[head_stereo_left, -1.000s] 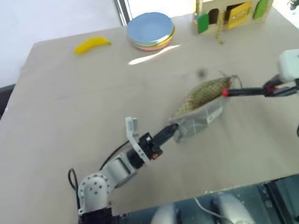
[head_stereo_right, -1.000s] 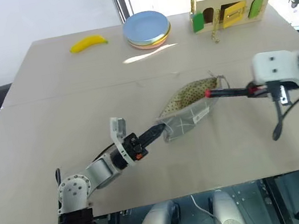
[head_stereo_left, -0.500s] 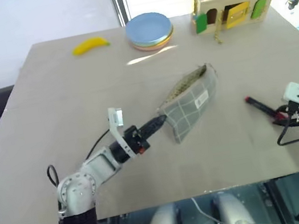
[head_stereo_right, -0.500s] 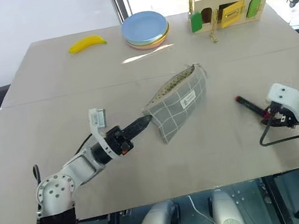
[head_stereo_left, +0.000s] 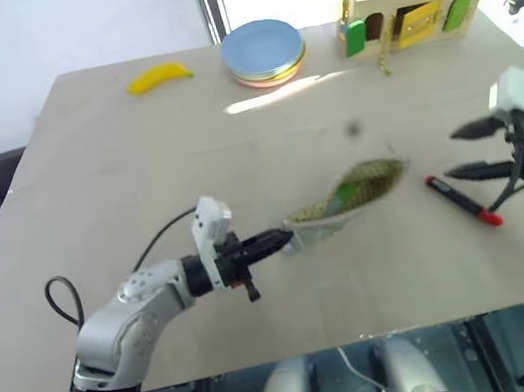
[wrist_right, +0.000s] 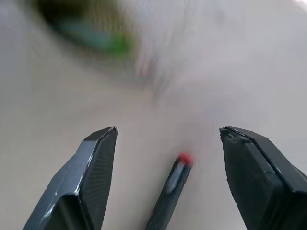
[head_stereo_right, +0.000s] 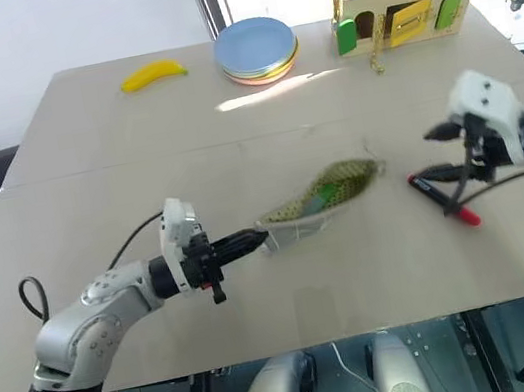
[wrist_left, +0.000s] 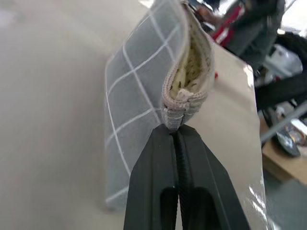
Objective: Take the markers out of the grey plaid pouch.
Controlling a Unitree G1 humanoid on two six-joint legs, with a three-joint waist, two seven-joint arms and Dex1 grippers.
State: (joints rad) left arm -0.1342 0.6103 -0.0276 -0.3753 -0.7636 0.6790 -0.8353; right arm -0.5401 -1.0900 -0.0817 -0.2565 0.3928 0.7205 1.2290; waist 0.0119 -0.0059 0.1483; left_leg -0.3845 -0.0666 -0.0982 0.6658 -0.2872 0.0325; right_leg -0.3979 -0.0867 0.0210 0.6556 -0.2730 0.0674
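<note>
pouch: the grey plaid pouch sits mid tabletop, pinched at its near corner and held tipped so the open mouth and dotted lining face up. half a second back it showed its grey plaid side with the label, now that side is turned under and you mostly see lining.
left gripper: left gripper jaws clenched on the pouch's corner seam, wrist view shows the fingers pressed tight on the fabric end. same grip as a second ago, but the wrist has rolled and the pouch rolled with it.
red marker: the red marker is out, lying flat on the tabletop just right of the pouch, not touching it. a second ago it was pinched at the pouch mouth, half a second ago it was held low near the right edge.
right gripper: right gripper jaws spread wide and empty, hovering just above and beyond the marker. it let go and came up since the last frame.
green marker: something green shows inside the pouch mouth, can't make out more.
background: banana, stacked plates and wooden latch box along the far edge, same spots as before.
</note>
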